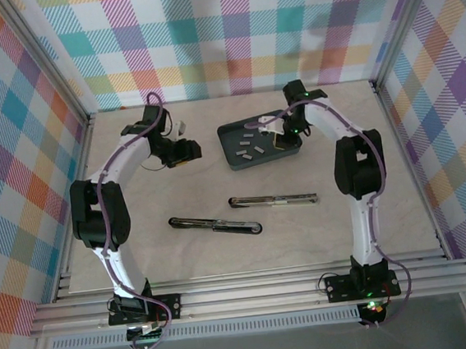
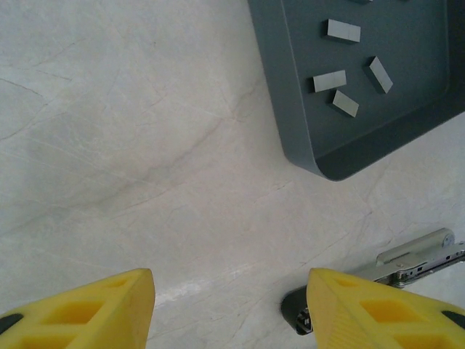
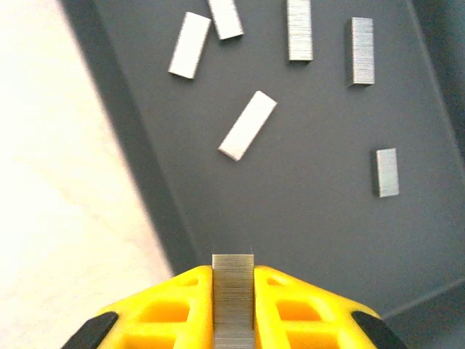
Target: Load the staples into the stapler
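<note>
Pale marble tabletop (image 1: 401, 208): right gripper (image 3: 232, 280) pinches a light-grey metal staple strip (image 3: 232, 313), left gripper (image 2: 231, 291) half-open, empty; next, probably align over open black stapler (image 1: 273, 200).

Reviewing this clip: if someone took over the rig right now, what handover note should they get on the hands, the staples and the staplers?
Right hand: shut on one staple strip, over the grey tray.
Left hand: open and empty, over bare table beside the tray.
Six loose strips lie in the tray. One stapler and a second stapler lie on the table nearer the arm bases, seemingly opened out flat.
Done: one strip picked up.
Left: carry it to a stapler, seat it, close the stapler.
</note>
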